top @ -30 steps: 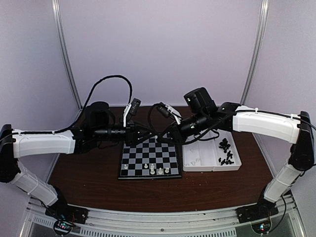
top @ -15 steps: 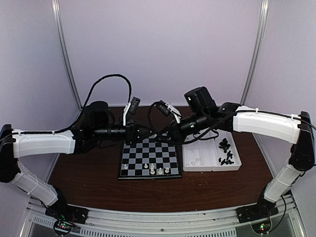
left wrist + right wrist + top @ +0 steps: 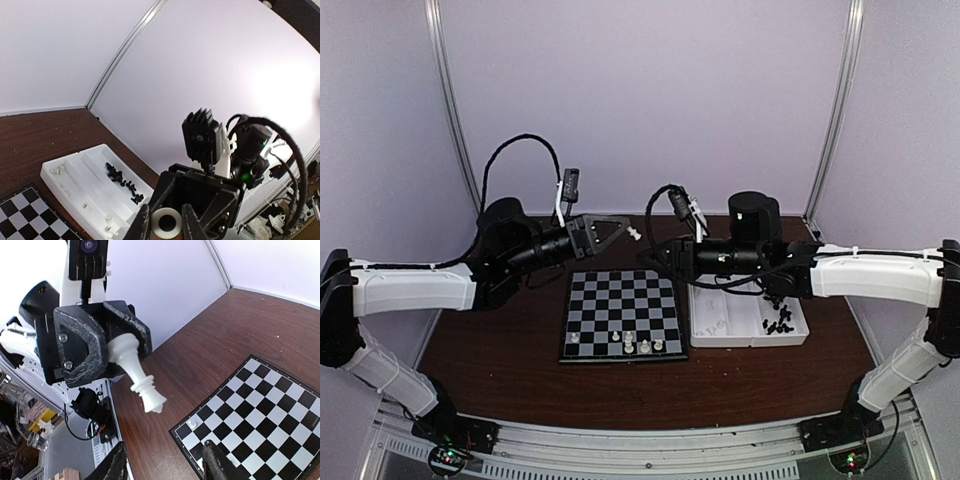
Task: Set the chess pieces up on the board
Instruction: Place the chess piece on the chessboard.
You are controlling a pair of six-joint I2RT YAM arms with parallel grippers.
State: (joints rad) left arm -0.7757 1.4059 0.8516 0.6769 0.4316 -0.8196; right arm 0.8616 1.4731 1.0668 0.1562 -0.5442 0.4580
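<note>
1. Table (image 3: 500, 360): dark brown. Board and tray are set on it side by side.
2. Board (image 3: 623, 300): placed centre, between the two arms. A few white pieces (image 3: 645, 345) are stood on its near rows.
3. Tray (image 3: 745, 340): set just right of the board. Black pieces (image 3: 778, 305) are heaped in its right compartment. Some small white ones are seen in the left compartment.
4. Left gripper (image 3: 625, 231): raised in the air beyond the board's far edge. Jaws are clamped on the base of the held piece (image 3: 136, 370).
5. Right gripper (image 3: 166, 462): faced toward the left gripper, near it. Jaws are apart, nothing gripped between.
6. Held piece: white, tall, collared. Head is pointed at the right gripper and kept clear of its fingers.
</note>
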